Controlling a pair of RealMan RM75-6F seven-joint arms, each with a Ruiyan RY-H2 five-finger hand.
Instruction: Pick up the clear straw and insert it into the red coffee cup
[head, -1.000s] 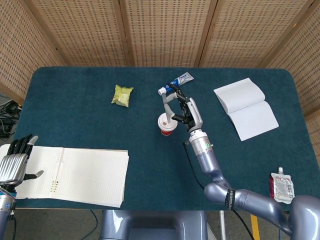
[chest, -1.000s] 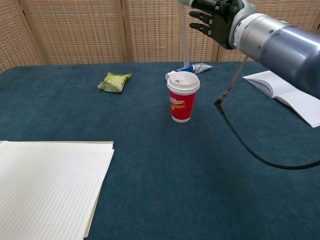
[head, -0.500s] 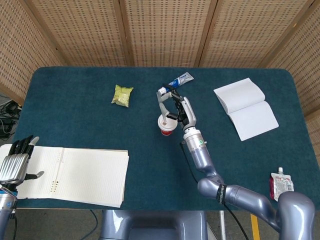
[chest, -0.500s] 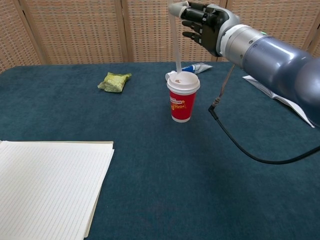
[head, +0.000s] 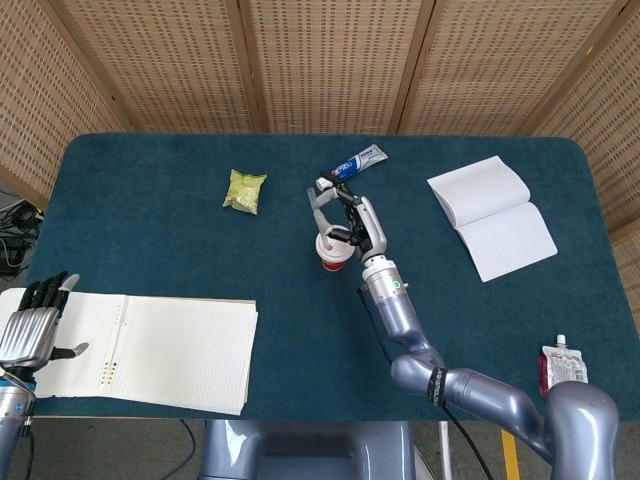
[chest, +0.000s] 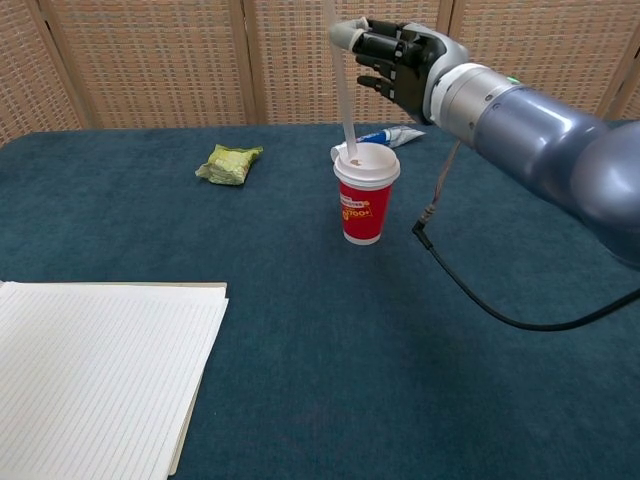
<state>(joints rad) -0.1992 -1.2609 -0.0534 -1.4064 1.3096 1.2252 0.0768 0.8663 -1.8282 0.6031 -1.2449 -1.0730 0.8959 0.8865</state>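
The red coffee cup (chest: 365, 198) with a white lid stands upright near the table's middle, also seen from above as the cup (head: 334, 253). My right hand (chest: 395, 62) hovers just above and behind it and pinches the clear straw (chest: 344, 110) near its top. The straw hangs almost upright, tilted slightly, with its lower tip at the small hole in the lid. From above, the right hand (head: 350, 214) partly covers the straw (head: 322, 216). My left hand (head: 30, 330) rests open at the table's near left edge, holding nothing.
A green snack packet (chest: 229, 163) lies left of the cup. A blue-white tube (chest: 392, 135) lies just behind it. An open booklet (head: 492, 214) sits at the right, a lined notepad (head: 150, 350) at the near left, a pouch (head: 565, 374) at the near right. A black cable (chest: 470, 285) trails from the right arm.
My right hand has shifted left and lower with the straw. The straw's tip went from hanging clear behind the cup to meeting the lid's hole. The left hand stayed still.
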